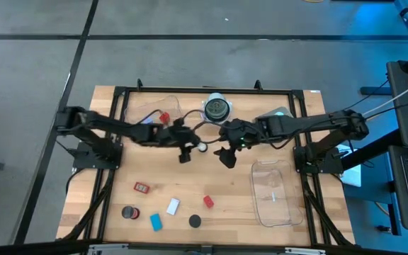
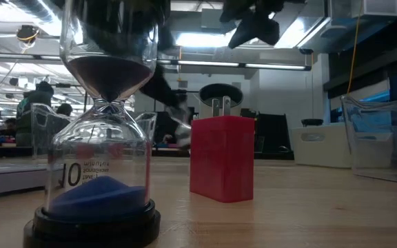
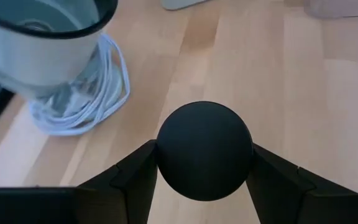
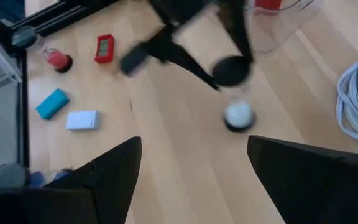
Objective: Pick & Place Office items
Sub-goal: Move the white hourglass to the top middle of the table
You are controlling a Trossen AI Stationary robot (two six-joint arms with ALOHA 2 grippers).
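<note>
Left arm stretched across the table's middle, left gripper [image 3: 205, 180] clamped on a sand timer [image 3: 204, 150] above the wood, right gripper [image 4: 194, 165] beside it — fingers spread, empty — remaining office items [image 1: 163, 210] lay scattered along the near edge.

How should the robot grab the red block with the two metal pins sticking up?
By the red block's flat sides, coming straight down from above, I think. It stands upright on the table, and the metal pins on top look too thin to hold, so close lower around the wide body. The right gripper is open and free; the left gripper holds a sand timer.
</note>
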